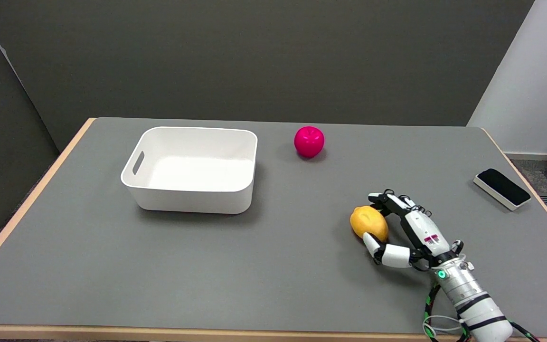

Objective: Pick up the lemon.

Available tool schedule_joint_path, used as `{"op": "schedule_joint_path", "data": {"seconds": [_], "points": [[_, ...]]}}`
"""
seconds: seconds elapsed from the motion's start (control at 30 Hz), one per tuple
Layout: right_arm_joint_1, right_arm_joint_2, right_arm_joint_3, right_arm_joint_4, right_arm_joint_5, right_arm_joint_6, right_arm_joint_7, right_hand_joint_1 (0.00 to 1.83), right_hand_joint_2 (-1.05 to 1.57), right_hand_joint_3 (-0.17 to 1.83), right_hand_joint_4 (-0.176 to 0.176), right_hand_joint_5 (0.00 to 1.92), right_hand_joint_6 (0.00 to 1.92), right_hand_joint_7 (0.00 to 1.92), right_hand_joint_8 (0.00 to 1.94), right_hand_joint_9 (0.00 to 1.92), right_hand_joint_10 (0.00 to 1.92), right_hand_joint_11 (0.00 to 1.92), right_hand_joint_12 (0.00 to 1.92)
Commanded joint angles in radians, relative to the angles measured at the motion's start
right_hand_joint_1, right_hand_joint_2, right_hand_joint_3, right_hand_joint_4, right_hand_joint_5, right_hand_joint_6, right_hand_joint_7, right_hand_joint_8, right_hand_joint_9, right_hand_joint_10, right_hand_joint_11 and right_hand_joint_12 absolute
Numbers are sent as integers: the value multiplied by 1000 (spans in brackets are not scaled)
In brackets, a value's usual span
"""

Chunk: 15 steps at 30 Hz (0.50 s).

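Grey table [273,266]: right hand [404,230] w/ thumb and fingers cupped around lemon [369,223] nr right front, contact unclear; white bin [190,168] back left, pink ball [309,141] nr back edge.

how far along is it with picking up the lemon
Done: the right hand has reached the yellow-orange oval lemon on the grey table. In hand: its fingers curve over the lemon's far side and the thumb sits at its near side, apparently touching; a firm grip cannot be confirmed. Left: closing fully and lifting, since the lemon looks to be resting on the table.
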Motion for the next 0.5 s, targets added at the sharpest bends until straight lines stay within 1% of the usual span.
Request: {"op": "schedule_joint_path", "data": {"seconds": [0.03,0.1,0.13,0.17,0.37,0.5], "points": [[7,2,-45,88,2,39,-157,960,830,851,-176,306,992,415,1586,331,1704,134,1857],[12,2,-51,88,2,23,-192,1089,1372,84,-176,343,1559,572,1896,405,1845,9,1917],[16,2,-54,87,2,13,-206,1100,1406,33,-176,360,1597,594,1918,410,1880,-1,1921],[19,2,-55,85,2,6,-213,1102,1393,48,-176,382,1587,608,1915,409,1915,-1,1921],[62,21,-75,96,4,-30,-216,1094,1368,116,-176,376,1636,606,1923,438,1921,-1,1921],[114,57,-124,145,4,-31,-211,1091,1359,137,-176,368,1652,618,1909,472,1913,-1,1921]]}}
